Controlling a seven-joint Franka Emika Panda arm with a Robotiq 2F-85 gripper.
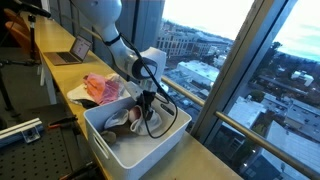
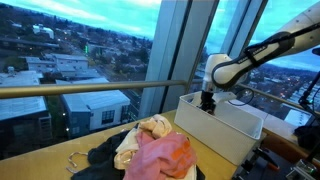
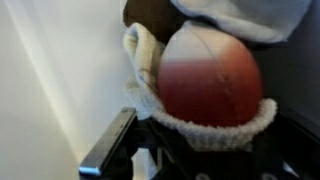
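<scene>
Wrist view is showing me the red-and-cream sock lying in the white bin, right against the gripper; I cannot tell whether the jaws are clamping it. I am worrying that a shallow bite on the cuff could slip.

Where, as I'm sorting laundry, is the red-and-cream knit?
In the wrist view, the knit lies in the bin against its white wall, just before the pincer and beneath a grey cloth.
</scene>
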